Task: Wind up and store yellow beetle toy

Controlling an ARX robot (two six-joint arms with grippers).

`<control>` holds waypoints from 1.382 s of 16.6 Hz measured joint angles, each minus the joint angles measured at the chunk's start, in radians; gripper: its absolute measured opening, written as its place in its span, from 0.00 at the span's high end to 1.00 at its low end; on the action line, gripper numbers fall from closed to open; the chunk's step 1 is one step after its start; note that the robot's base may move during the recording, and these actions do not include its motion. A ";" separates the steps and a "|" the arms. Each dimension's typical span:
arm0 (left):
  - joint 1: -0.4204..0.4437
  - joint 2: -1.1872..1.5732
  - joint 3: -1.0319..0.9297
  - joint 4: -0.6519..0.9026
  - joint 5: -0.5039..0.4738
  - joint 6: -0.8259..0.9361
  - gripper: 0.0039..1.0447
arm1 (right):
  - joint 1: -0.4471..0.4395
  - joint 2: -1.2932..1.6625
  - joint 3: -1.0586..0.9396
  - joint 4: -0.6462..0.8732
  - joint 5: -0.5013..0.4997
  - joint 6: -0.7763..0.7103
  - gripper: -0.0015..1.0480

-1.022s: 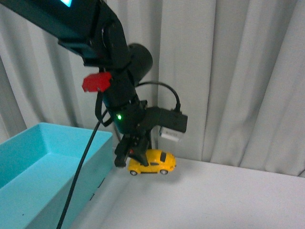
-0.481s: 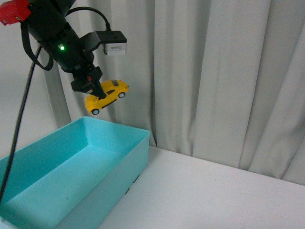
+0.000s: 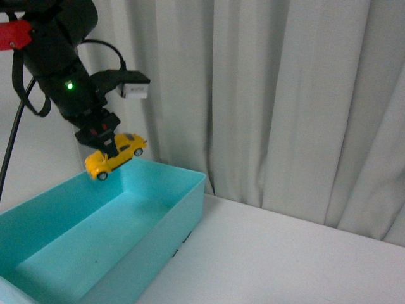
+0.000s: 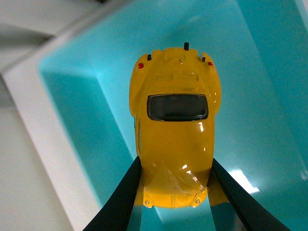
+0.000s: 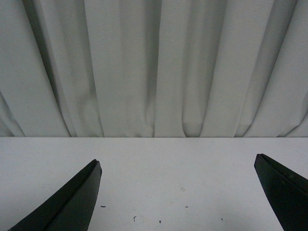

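Your left gripper (image 3: 106, 145) pinches the yellow beetle toy (image 3: 123, 149) by its sides; the car hangs tilted, one end lower, above the far corner of the turquoise bin (image 3: 186, 199); your right gripper (image 5: 177, 161) is spread wide over the bare table (image 5: 154, 178). Let go here and the toy could clip the rim or bounce out; it sits high and, as far as the front view shows, close to the bin's back wall.

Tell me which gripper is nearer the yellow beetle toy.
Left. The left gripper holds the yellow beetle toy between its fingers above the turquoise bin; the right gripper hangs open over the table, no toy in its view.
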 joint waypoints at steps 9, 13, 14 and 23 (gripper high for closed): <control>0.024 0.123 -0.158 0.095 -0.052 -0.208 0.69 | 0.000 0.000 0.000 0.000 0.000 0.000 0.06; 0.003 0.197 -0.156 0.146 -0.078 -0.282 0.69 | 0.000 0.000 0.000 0.000 0.000 0.000 0.06; -0.005 0.225 -0.148 0.151 -0.079 -0.299 0.69 | 0.000 0.000 0.000 0.000 0.000 0.000 0.06; -0.015 0.286 -0.145 0.213 -0.095 -0.337 0.69 | 0.000 0.000 0.000 0.000 0.000 0.000 0.06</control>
